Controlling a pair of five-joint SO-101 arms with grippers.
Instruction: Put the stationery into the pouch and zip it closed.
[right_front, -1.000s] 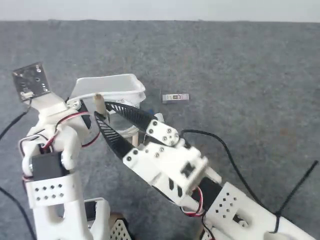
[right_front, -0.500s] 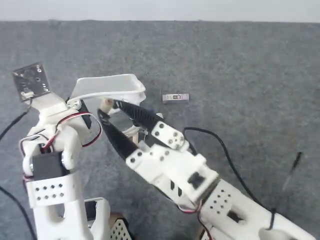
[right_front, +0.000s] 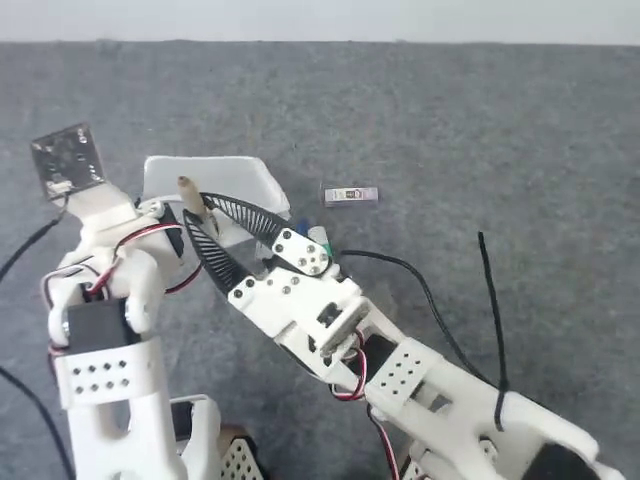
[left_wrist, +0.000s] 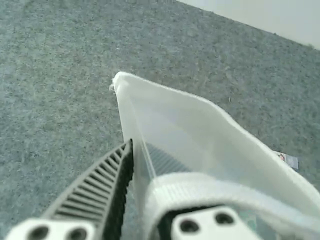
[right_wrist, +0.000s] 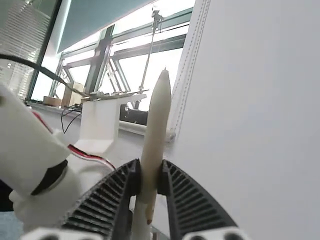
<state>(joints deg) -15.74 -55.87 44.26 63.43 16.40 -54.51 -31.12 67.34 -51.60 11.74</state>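
- Step in hand, as I read it: feeding the pencil (right_front: 190, 198) into the pouch (right_front: 225, 180).
- Right pincer (right_wrist: 148, 165) is clenched on the pencil low on its shaft, pointed end leading, right beside the pouch's stitched edge. I cannot tell whether the point is inside the mouth or against the outer wall.
- Left pincer (left_wrist: 137, 157) is grasping the pouch by one edge and holding it lifted off the grey surface (right_front: 480, 130).
- To do this well, I'd confirm the point is inside the opening before pushing, then run the pencil along the pouch's length, not across it.
- I'd keep the left grasp firm so the mouth does not fold shut, and release only once most of the shaft is inside.
- A small packet (right_front: 350, 195) lies on the surface, well apart from the pouch and not yet loaded.
- Change over the last second: the right arm pushed forward and rolled its wrist.
- The pencil end went from just below the pouch rim to up against it.
- The pouch tipped, so its open rim now looks flatter from above. The packet has not moved.
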